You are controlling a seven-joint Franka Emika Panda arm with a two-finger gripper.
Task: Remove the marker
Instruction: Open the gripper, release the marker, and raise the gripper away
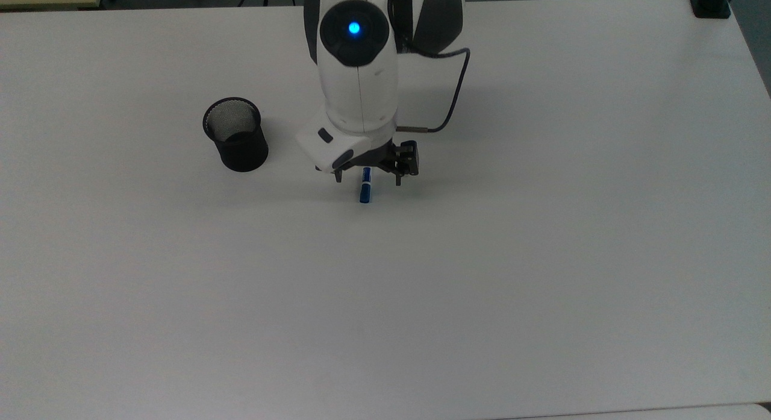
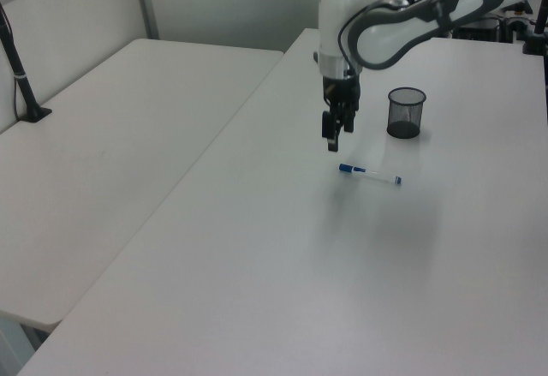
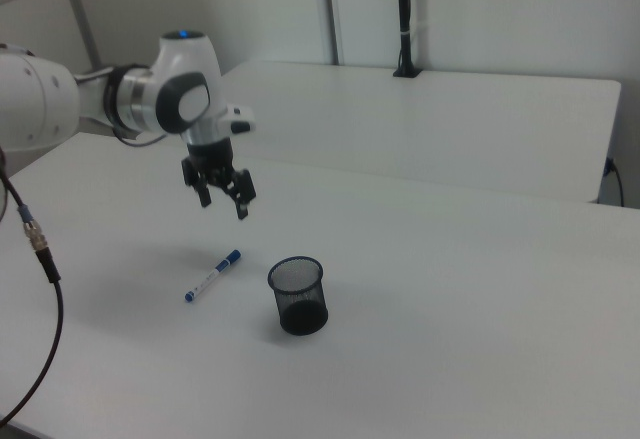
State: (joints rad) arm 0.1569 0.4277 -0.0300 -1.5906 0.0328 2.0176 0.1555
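The marker [image 1: 365, 189] lies flat on the white table [image 1: 482, 287], free of the gripper. It is a slim white barrel with a blue cap. It also appears as the marker [image 2: 369, 174] and the marker [image 3: 212, 275]. My gripper [image 1: 368, 179] hangs open a short way above it, fingers spread to either side in the top view. In the left view the gripper [image 2: 336, 136] is up and to the left of the marker. In the right view the gripper [image 3: 222, 202] hovers above it. The black mesh cup [image 1: 236, 134] stands empty to the top view's left.
The mesh cup [image 2: 406, 112] [image 3: 298, 295] stands upright near the marker. A dark cable [image 1: 452, 100] loops off the arm. A second white table [image 2: 128, 136] adjoins at the left view's left, with a black post [image 2: 21, 76] on it.
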